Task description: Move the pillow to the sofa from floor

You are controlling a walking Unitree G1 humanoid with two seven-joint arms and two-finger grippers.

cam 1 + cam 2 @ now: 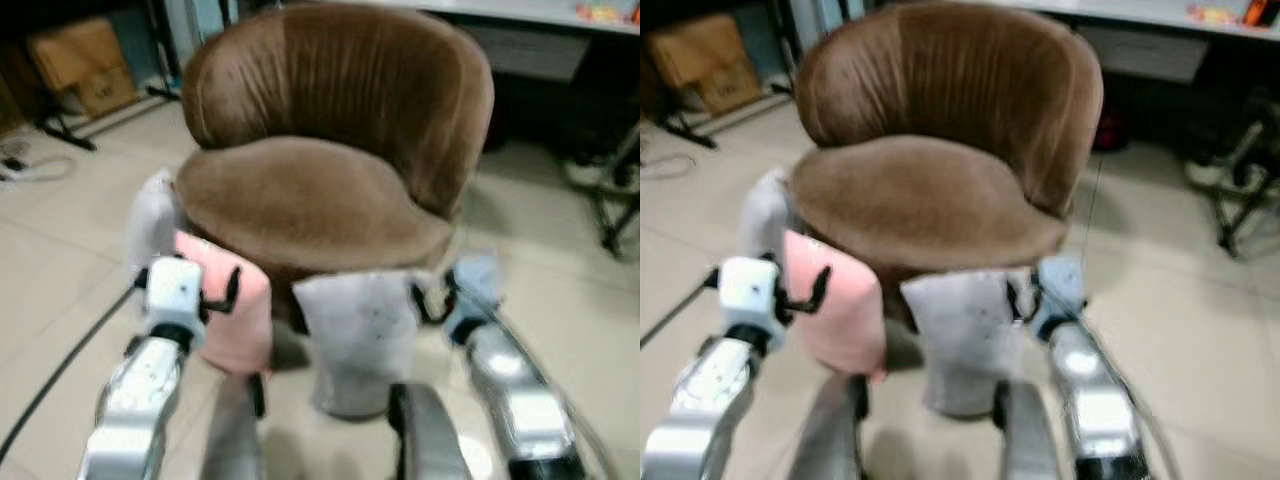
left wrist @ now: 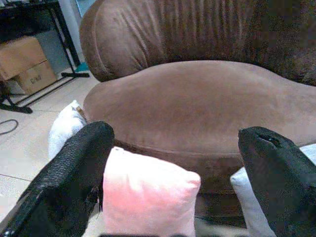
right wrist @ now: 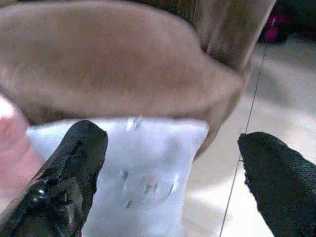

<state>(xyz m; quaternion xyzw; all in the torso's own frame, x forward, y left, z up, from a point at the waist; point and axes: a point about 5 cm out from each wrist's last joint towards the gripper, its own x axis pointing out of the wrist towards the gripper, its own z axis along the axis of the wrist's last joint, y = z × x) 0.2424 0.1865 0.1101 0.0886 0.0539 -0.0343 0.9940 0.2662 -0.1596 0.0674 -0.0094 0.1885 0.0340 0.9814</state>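
Sofa [image 1: 320,180], brown and round-backed, stands ahead on the tiled floor [image 1: 60,260]. Both silver arms reach forward. Left gripper [image 2: 173,197] is spread above the pink pillow [image 1: 235,315]; right gripper [image 3: 168,187] is spread over the pale grey pillow [image 1: 360,335], both propped against the sofa's front.

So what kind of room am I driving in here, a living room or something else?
Probably a lived-in room doubling as storage or workspace, not a tidy lounge: a brown tub armchair stands on a tiled floor, cardboard boxes sit under a rack behind it, and a desk edge runs along the back.
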